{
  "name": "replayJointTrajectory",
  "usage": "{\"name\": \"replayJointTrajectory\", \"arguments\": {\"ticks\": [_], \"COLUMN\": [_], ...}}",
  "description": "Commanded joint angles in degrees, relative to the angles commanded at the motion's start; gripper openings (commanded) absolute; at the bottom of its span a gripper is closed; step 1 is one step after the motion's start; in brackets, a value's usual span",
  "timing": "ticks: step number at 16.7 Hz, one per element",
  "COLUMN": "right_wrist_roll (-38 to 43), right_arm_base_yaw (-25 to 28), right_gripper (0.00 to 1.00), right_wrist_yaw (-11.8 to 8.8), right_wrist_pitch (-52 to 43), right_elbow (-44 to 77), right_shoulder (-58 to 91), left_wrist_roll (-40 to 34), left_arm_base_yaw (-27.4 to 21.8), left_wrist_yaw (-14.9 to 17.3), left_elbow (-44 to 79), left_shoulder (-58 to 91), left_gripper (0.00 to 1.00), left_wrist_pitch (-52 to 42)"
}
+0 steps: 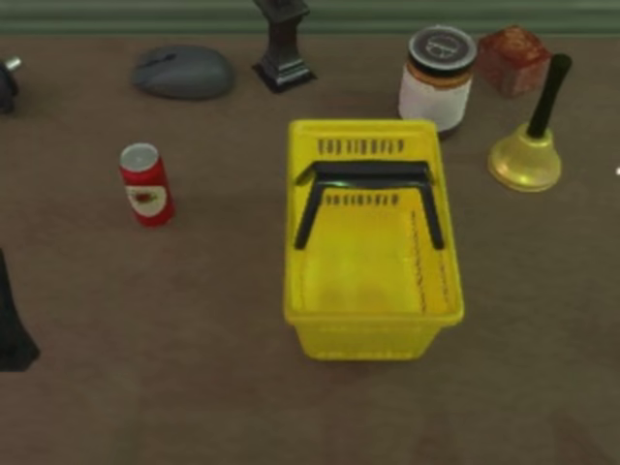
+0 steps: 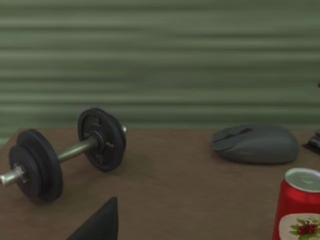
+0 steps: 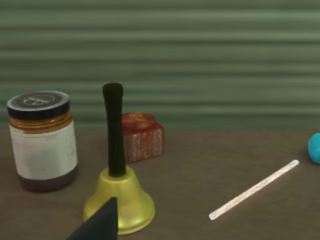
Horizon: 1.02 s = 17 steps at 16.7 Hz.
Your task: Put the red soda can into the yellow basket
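Top view: red soda can (image 1: pixel 147 185) upright, well left of yellow basket (image 1: pixel 373 291)

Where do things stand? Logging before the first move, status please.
Left arm parked at table's left edge, right arm out of top view. Can upright, left of basket, untouched. Table between them bare.

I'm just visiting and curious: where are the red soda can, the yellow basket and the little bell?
red soda can (image 1: pixel 147 186): top view, on its red side.
yellow basket (image 1: pixel 373 338): top view, on its near wall.
bell (image 1: pixel 524 160): top view, on its brass dome.
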Motion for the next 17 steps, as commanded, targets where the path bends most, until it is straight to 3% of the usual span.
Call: {"name": "replayJointTrajectory", "arguments": {"ticks": [4,8,12,17], "right_wrist_roll": [0.0,0.0,0.0,0.0], "right_arm_base_yaw": [0.0,0.0,0.0,0.0], "right_gripper": [1.0,1.0,1.0,1.0], "right_wrist_yaw": [0.0,0.0,0.0,0.0], "right_wrist_pitch": [0.0,0.0,0.0,0.0], "right_elbow": [0.0,0.0,0.0,0.0], "right_shoulder": [0.0,0.0,0.0,0.0], "left_wrist_roll": [0.5,3.3,8.1,15.5], "left_arm_base_yaw": [-0.5,-2.8,-5.7,-9.1], "left_wrist_yaw": [0.3,1.6,2.8,3.7], "left_elbow": [1.7,12.1,29.5,52.8], "left_shoulder": [0.9,7.7,23.3,54.0], "left_gripper": [1.0,1.0,1.0,1.0], "left_wrist_pitch": [-0.7,-6.1,-17.5,-38.3]}}
